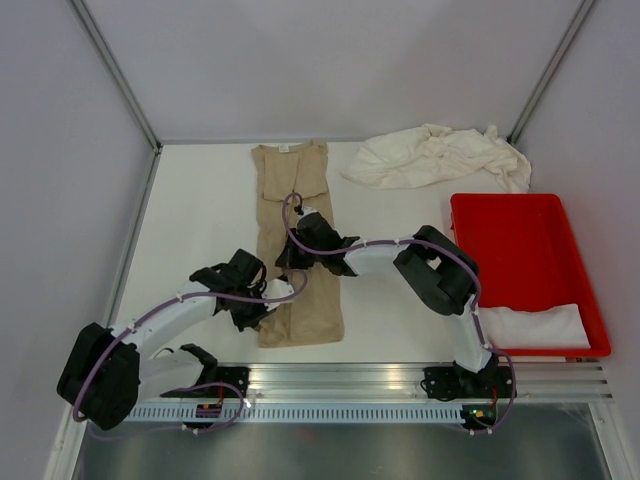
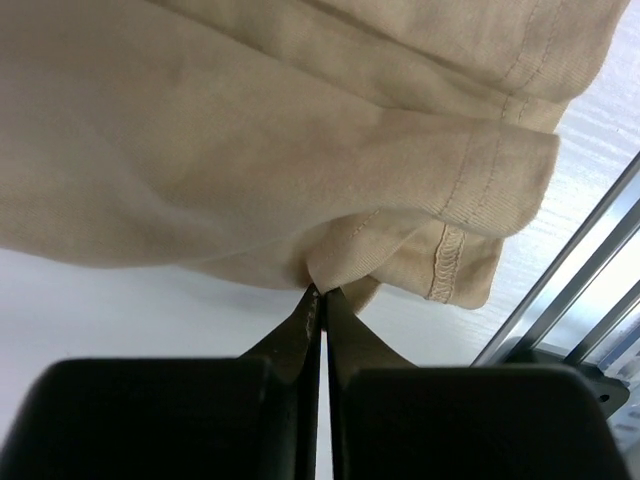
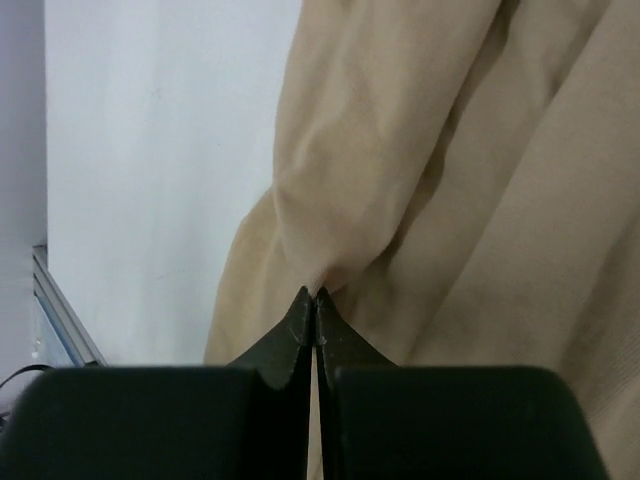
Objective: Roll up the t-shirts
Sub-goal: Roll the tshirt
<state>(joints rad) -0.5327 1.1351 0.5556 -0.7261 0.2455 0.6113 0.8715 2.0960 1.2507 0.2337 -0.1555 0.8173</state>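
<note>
Fabric pinched at two points: we see the left gripper [image 2: 320, 292] clamped shut on a tuck of the long tan cotton t-shirt [image 1: 290, 180] near its stitched hem, and the right gripper [image 3: 315, 292] closed on a fold at the shirt's middle. The shirt lies as a narrow strip lengthwise on the white table [image 1: 200, 220], collar at the far end. A crumpled cream-white t-shirt pile [image 1: 440, 155] sits far right, beyond the red plastic tray [image 1: 520, 215], which holds folded cream-white fabric [image 1: 540, 325] at its near end.
</note>
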